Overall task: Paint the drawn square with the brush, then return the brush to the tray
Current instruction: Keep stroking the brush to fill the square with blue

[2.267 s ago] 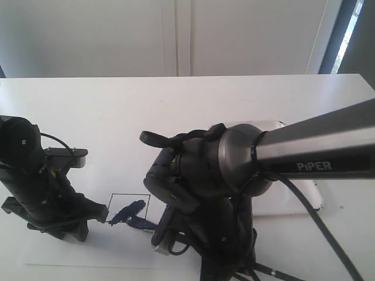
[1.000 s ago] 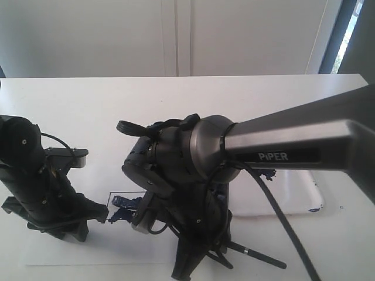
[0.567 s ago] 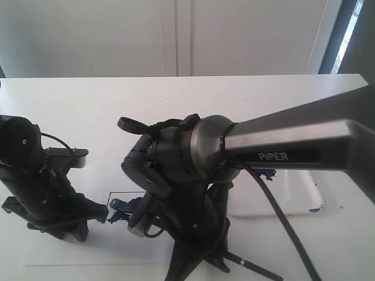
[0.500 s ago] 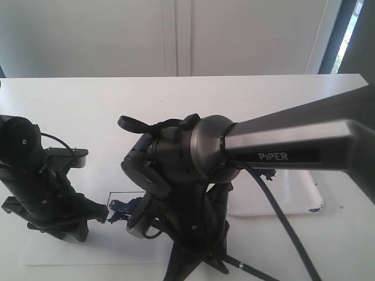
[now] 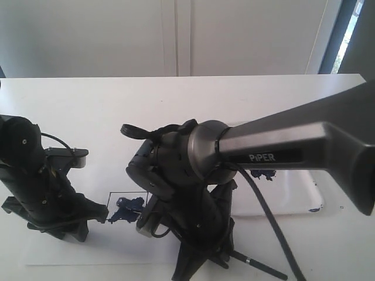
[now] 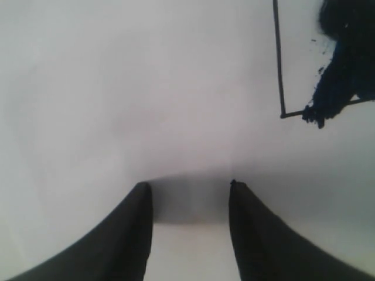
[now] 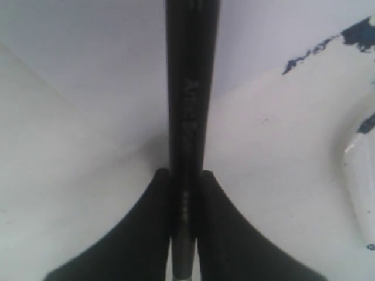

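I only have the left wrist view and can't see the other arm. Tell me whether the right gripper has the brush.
Observer: Yes, the right gripper is shut on the brush, clamping its handle.
Operator: Give me the tray's position.
Observer: In the exterior view the tray lies right of the drawn square, partly behind the right arm.
Operator: Report the paint coverage.
Observer: The blue smear fills only part of the drawn square. Its right side is hidden by that arm.
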Robot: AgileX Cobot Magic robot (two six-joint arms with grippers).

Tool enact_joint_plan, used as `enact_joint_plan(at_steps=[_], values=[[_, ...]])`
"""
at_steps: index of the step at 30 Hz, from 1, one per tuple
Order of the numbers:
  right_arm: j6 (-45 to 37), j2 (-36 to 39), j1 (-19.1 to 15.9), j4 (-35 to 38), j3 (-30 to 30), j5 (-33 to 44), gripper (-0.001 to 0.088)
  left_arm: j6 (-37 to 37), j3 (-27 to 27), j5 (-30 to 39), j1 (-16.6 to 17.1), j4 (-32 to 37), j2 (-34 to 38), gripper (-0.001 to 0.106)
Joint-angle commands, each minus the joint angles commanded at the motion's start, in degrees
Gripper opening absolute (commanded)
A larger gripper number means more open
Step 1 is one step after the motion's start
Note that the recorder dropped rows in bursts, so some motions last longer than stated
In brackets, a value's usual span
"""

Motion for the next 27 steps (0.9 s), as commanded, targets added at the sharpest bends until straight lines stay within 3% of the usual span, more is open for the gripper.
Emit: enact_joint_plan(at_steps=[5,9,19,27], values=[[0.0,0.0,0.0,0.6,-0.1,0.0,0.0000,0.1,0.0,0.0,0.0,0.0,0.0,0.048],[-0.7,0.0,0.1,6.3,-0.1,0.0,0.0000,0.1,0.0,-0.1,0.0,0.0,0.0,0.048],[-2.7,0.0,4.6,7.1,-0.1,0.0,0.0000,0.2,0.0,-0.4,0.0,0.0,0.0,0.048],[-1.2,0.1,2.0,2.6,-1.1,0.0,0.0000,0.2,0.0,0.2,0.0,0.0,0.0,0.048]])
